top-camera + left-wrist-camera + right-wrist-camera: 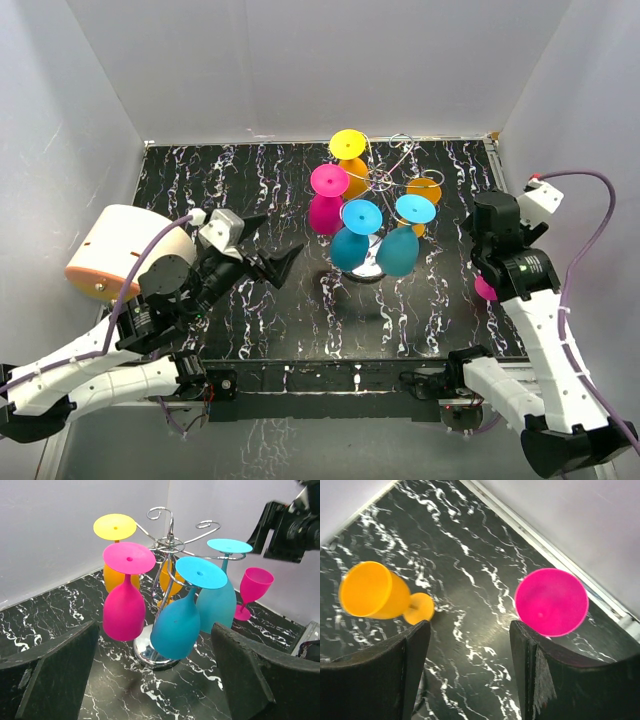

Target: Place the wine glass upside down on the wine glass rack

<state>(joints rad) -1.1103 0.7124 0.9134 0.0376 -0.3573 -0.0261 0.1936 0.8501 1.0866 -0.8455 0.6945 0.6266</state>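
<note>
black marbled tabletop (250,320) lying below; upright pink plastic wine glass (551,601) standing upper right of empty, gaping right claw (470,630); left claw (275,245) gaping, farther.

Your wine glass rack (385,180) stands on surface (250,300) centre, glasses (124,611) hung inverted on it; wine glass (255,587) upright to its right.

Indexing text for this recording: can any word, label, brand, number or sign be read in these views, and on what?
None readable: the coloured plastic wine glasses, the silver wire wine glass rack, the black marbled table and the white robot arms show no readable lettering. The white-and-peach round object bears only small dark dots.
</note>
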